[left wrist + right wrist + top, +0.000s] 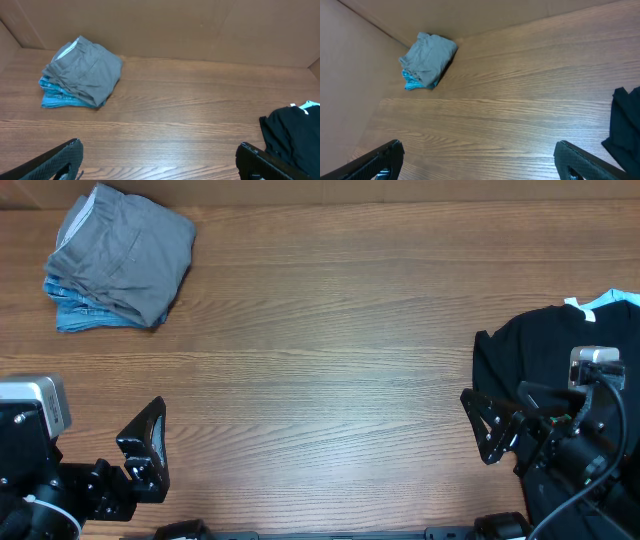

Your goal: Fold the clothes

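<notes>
1. Bench (pixel 320 360): wood-grain top. A plain brown wall (pixel 200 30) stands along its far edge and turns down the left edge.
2. Grey-olive shorts (pixel 130 255): in the far left corner, close to the walls. They are folded into a compact, rounded bundle. The waistband, with a pale inner strip showing, faces the far edge. They lie on top of item 3 and touch it.
3. Light-blue denim garment (pixel 75 315): under the shorts in the far left corner. Only its left and near margins show past the grey cloth, in layered folds.
4. Left gripper (pixel 150 452): at the near edge by the near left corner, well apart from the shorts. In the left wrist view its two black fingers sit at opposite bottom corners of the frame, spread wide. Only bare wood lies between them, so it holds nothing.
5. Right gripper (pixel 480 428): at the near edge towards the near right corner, just beside the left margin of item 6. In the right wrist view its fingers are likewise spread wide with bare bench between them, so it holds nothing.
6. Black T-shirt (pixel 545 345): against the right edge, in a loose, unfolded heap. A pale blue strip shows at its far side. The right arm's body overlaps its near part in the overhead view.
</notes>
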